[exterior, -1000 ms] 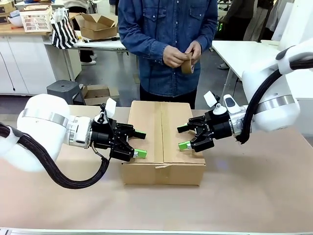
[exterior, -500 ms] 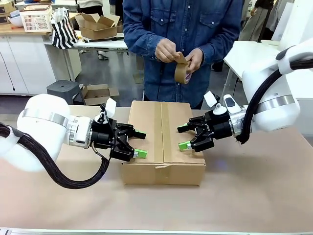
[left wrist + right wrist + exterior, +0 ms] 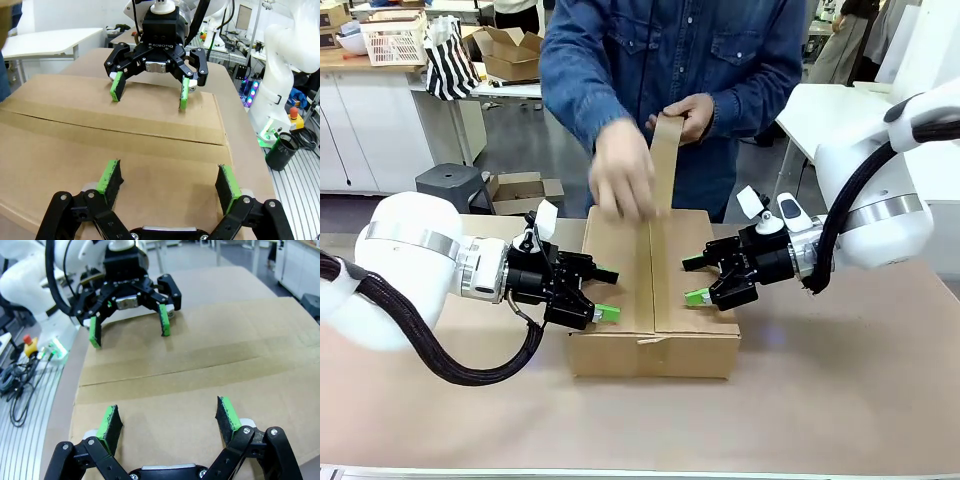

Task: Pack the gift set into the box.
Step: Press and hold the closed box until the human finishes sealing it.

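Box [image 3: 655, 290]: flaps closed, on desk [image 3: 840, 390].
Left gripper [image 3: 608, 293]: jaws wide, empty, over left flap.
Right gripper [image 3: 694, 281]: jaws wide, empty, over right flap.
Person's hands [image 3: 623, 182]: stretching brown tape [image 3: 663, 160] above seam.

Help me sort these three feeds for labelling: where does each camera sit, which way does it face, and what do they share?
Front view: fixed between the arms, facing the person across the table; left gripper and right gripper flank the closed box, and a hand draws tape.
Left wrist view: on the left arm, looking across the box at the right gripper; own fingers below.
Right wrist view: mirrored, facing the left gripper.
Shared: the box's centre seam.
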### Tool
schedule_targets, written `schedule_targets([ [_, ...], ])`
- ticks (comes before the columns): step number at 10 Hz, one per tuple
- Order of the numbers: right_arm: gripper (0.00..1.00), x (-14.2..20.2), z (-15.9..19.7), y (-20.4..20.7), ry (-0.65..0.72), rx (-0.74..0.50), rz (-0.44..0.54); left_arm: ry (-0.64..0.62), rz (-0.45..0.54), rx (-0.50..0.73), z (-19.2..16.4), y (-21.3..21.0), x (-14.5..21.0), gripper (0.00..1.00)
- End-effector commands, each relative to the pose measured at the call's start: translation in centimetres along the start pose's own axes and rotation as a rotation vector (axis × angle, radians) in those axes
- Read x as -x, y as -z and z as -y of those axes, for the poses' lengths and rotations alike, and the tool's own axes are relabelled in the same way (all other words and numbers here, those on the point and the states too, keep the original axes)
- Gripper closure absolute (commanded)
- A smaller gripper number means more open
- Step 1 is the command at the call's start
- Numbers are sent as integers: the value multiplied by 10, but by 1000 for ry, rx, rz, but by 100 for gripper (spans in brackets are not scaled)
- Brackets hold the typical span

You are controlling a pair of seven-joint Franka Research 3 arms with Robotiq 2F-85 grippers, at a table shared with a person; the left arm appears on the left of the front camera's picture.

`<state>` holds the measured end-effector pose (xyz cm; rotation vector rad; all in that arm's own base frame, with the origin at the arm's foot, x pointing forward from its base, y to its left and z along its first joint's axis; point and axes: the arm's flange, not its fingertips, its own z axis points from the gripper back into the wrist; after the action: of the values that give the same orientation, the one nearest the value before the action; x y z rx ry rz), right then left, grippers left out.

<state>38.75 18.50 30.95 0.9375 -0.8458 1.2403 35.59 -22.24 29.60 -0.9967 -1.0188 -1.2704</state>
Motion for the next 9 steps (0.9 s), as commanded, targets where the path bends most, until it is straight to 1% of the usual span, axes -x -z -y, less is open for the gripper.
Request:
schedule_targets([
  [1, 0, 2, -1, 0, -2, 1, -5, 17, -13, -6, 1, 0, 2, 0],
  [9, 0, 2, -1, 0, -2, 1, -5, 17, -13, -6, 1, 0, 2, 0],
])
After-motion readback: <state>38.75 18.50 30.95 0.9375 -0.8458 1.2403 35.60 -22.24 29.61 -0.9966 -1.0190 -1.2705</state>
